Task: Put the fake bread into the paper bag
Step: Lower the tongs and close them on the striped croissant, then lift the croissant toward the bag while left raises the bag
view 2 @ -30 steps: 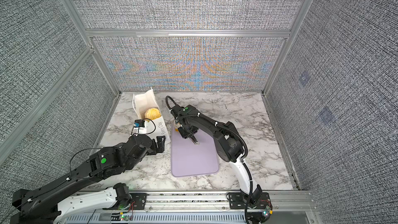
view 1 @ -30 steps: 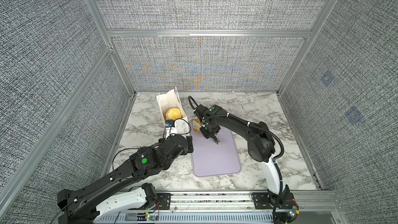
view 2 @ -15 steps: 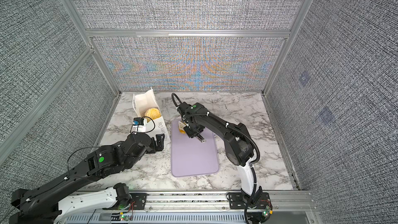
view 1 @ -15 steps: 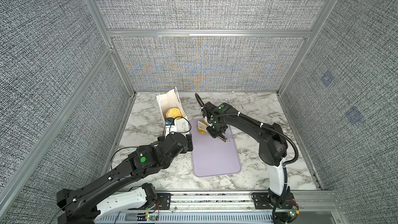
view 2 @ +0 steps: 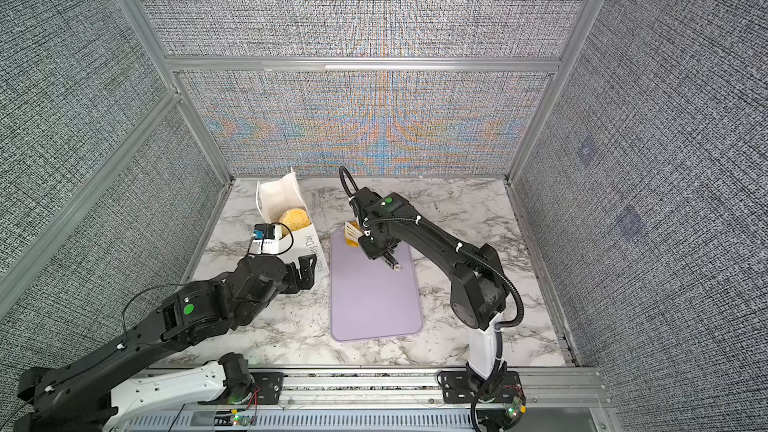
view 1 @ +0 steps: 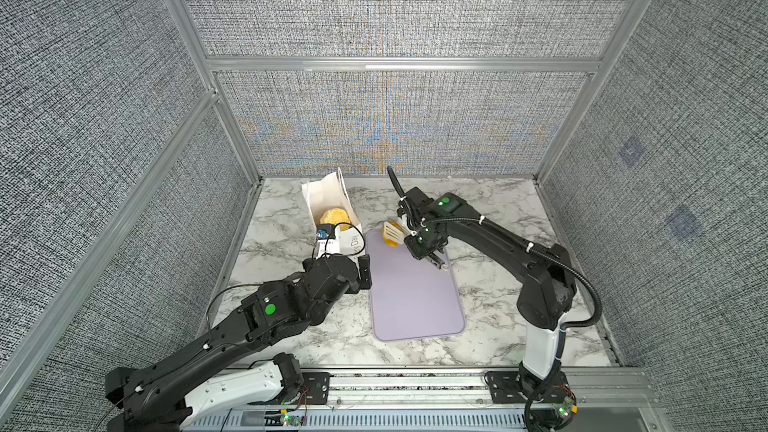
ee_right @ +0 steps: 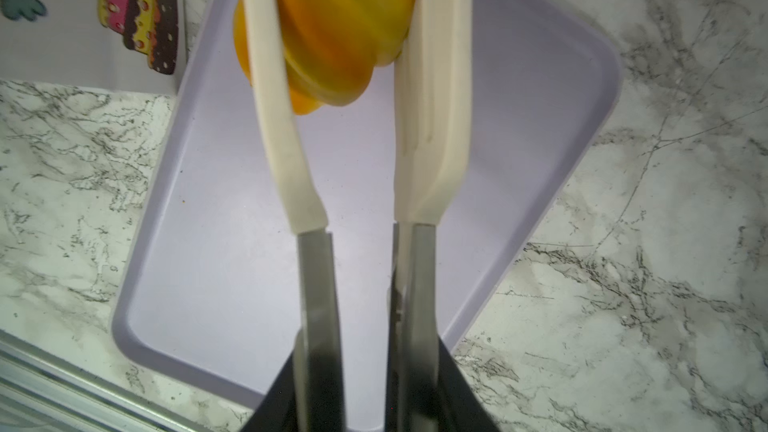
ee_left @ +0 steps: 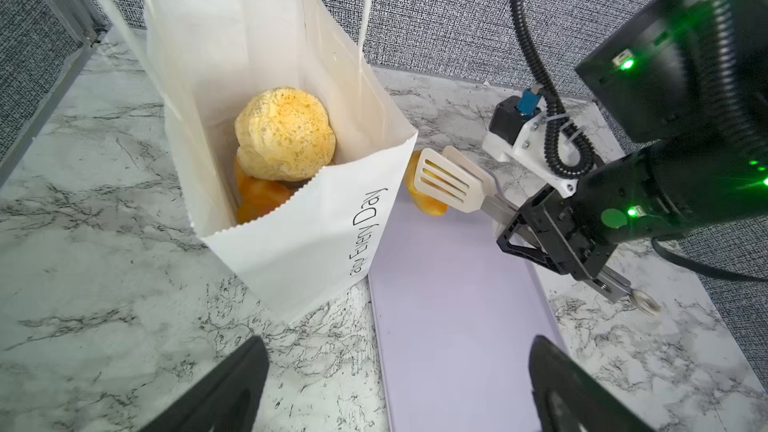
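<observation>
The right end effector (ee_left: 536, 234) clamps cream-tipped tongs (ee_left: 449, 182) that pinch a glossy orange pastry (ee_left: 430, 206) over the lilac tray's (view 1: 415, 305) far end, just beside the white paper bag (ee_left: 291, 243). The bag holds a bun (ee_left: 284, 132). The left end effector (ee_left: 397, 342) gapes wide nearby. The slick pastry may slip, or the tongs may snag the rim and tip the bag.
</observation>
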Motion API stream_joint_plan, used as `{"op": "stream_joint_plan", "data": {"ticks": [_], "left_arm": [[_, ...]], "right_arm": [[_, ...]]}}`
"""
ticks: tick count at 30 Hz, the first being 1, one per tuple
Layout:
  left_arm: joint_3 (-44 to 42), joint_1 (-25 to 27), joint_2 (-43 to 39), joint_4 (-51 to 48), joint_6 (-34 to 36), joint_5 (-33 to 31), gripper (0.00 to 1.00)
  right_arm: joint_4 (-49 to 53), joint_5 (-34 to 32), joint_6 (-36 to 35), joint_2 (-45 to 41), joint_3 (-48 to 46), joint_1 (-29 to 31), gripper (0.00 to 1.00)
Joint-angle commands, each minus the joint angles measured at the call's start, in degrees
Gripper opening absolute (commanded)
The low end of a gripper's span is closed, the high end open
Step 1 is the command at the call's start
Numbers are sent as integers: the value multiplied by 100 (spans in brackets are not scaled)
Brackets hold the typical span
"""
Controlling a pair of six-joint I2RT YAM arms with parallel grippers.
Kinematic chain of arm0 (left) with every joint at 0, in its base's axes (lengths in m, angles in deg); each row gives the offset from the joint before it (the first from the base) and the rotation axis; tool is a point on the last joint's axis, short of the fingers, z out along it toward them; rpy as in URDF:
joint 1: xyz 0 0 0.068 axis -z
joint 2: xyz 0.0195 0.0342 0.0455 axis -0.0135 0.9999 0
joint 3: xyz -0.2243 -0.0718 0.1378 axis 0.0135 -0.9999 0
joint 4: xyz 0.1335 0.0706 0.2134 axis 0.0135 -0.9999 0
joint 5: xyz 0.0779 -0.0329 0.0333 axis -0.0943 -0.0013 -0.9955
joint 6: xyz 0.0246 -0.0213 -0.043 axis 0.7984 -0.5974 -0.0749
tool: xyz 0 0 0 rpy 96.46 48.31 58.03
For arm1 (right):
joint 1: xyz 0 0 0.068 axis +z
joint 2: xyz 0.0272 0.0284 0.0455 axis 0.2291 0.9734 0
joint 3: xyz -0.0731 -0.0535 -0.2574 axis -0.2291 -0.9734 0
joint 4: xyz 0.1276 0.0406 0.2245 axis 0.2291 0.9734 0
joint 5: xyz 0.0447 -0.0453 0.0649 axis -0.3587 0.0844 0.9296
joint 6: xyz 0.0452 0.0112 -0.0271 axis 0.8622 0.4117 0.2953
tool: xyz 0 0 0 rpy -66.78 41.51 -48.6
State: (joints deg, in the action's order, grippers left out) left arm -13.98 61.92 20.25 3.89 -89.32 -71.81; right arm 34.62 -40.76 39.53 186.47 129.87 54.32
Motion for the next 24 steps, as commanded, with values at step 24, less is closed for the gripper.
{"op": "stream_joint_plan", "data": {"ticks": [24], "left_arm": [[651, -20, 569, 201, 676, -151, 99]], "right_arm": [[165, 122, 43, -821, 790, -8, 36]]}}
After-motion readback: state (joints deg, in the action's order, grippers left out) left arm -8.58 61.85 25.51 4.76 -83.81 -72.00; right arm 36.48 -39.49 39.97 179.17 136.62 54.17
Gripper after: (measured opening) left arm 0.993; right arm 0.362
